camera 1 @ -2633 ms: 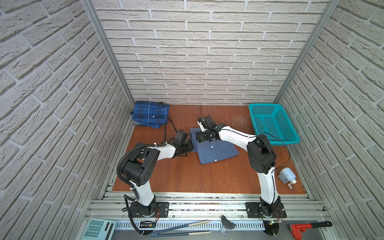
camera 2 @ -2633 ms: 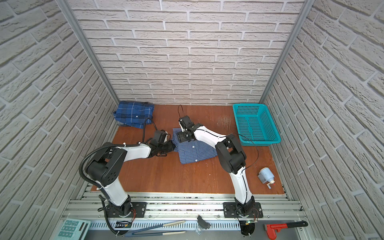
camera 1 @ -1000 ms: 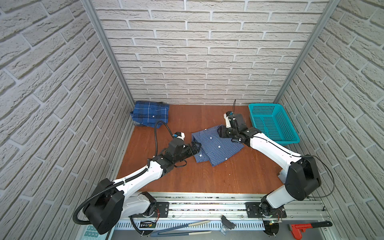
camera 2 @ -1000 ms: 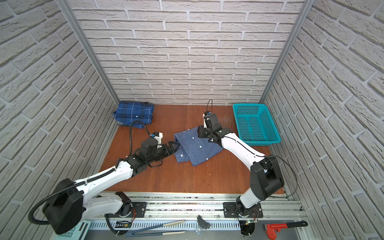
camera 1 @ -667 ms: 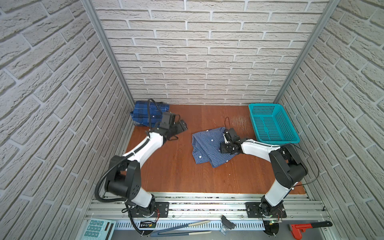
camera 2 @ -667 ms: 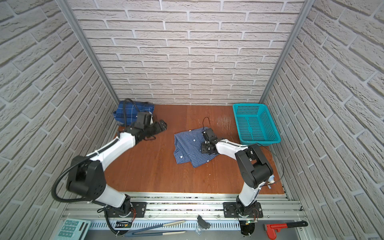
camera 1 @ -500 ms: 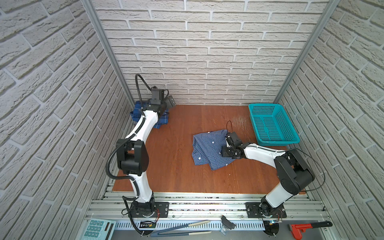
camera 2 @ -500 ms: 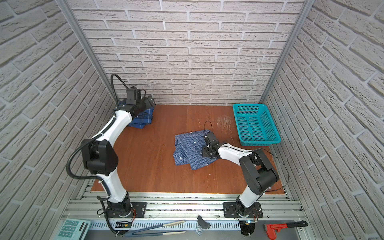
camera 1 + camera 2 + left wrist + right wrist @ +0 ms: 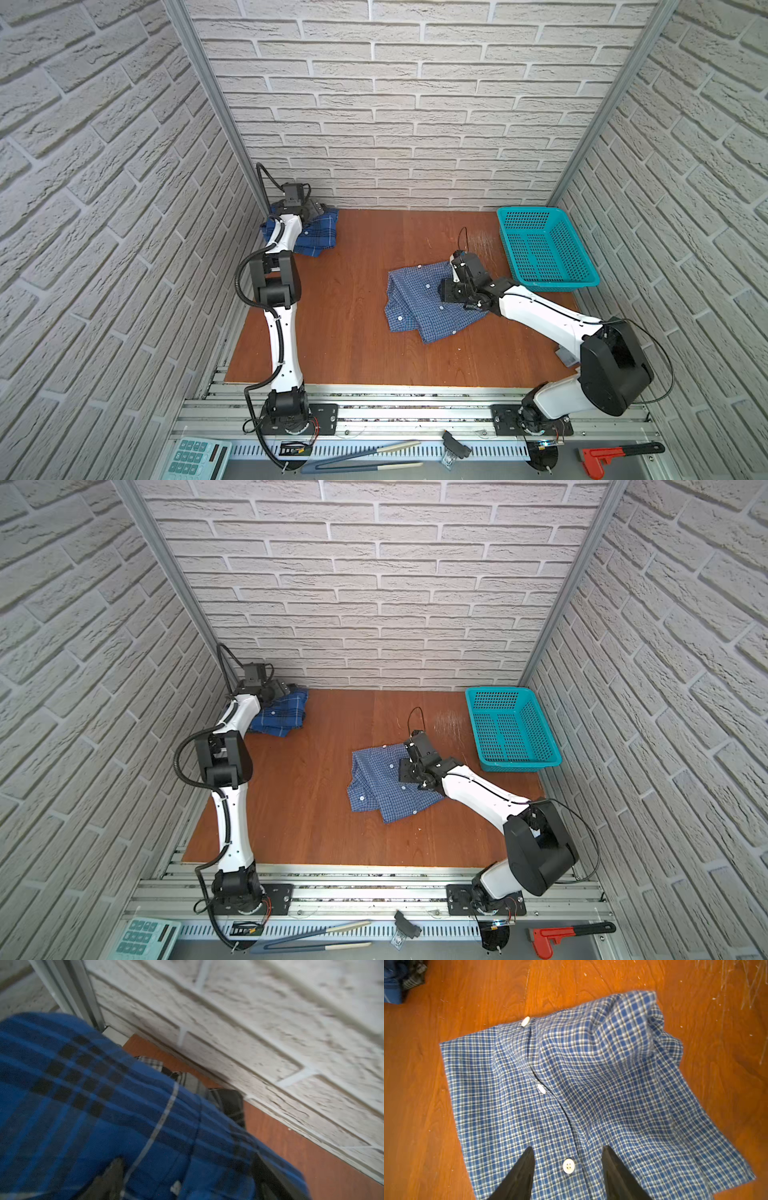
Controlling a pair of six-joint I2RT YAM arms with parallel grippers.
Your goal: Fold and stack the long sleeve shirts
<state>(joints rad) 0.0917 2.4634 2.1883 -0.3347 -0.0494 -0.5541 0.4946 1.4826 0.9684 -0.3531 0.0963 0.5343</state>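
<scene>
The light blue small-check shirt lies partly folded and rumpled in mid-table. My right gripper hovers low over its right part, open, with a white button of the placket showing between the dark fingers. The dark royal-blue plaid shirt lies folded in the back left corner. My left gripper is down on its far edge, open, with the plaid cloth bulging between the two fingers.
A teal perforated basket stands at the back right by the wall. Brick walls and a metal corner post hem in the left gripper. A calculator, tongs and a red wrench lie below the table's front rail.
My left arm has swung from the check shirt to the back left corner and come down on the plaid shirt. The right gripper has shifted from the check shirt's far edge to above its placket.
</scene>
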